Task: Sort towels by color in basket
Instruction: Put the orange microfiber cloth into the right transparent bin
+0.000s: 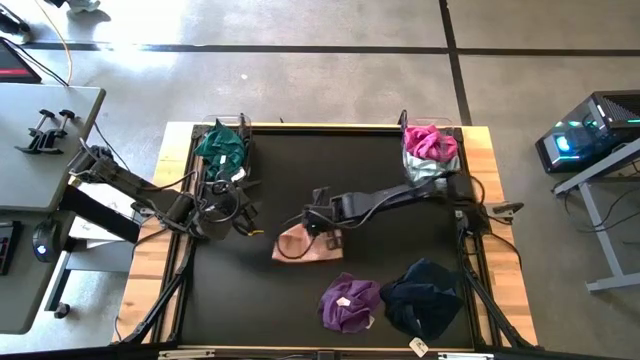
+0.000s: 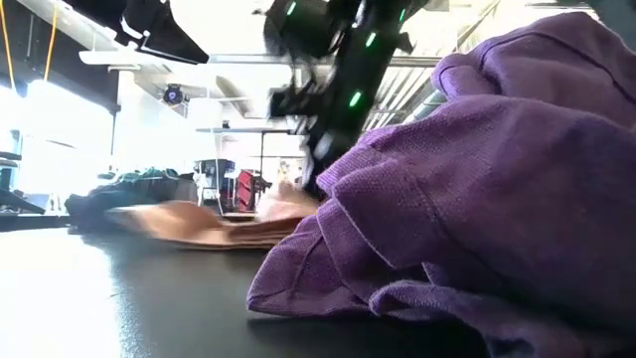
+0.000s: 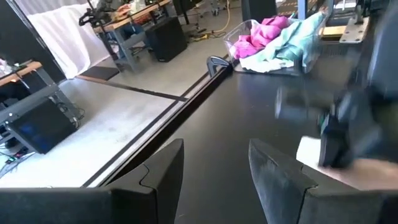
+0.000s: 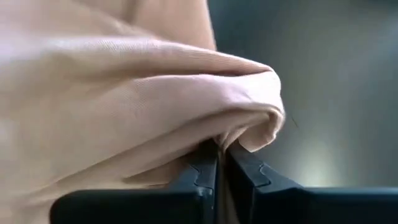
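My right tool (image 1: 322, 232) at mid-bench, fingers pinched tight on fold of peach-pink towel (image 1: 308, 246); rest of towel lies on black bench (image 1: 300, 170). My left tool (image 1: 243, 222) waits at bench's left side, fingers (image 3: 163, 171) spread apart, gripping nothing. Purple towel (image 1: 349, 303) and navy towel (image 1: 424, 296) lie side by side at near edge. Green towels (image 1: 222, 146) in far-left basket (image 1: 243, 123); magenta towel (image 1: 430, 140) over pale mint towel (image 1: 424, 167) in far-right basket (image 3: 235, 31).

- No readable text, label, brand, number or sign appears in any view.
- A white tag on the navy towel (image 1: 422, 300) is too small to read.
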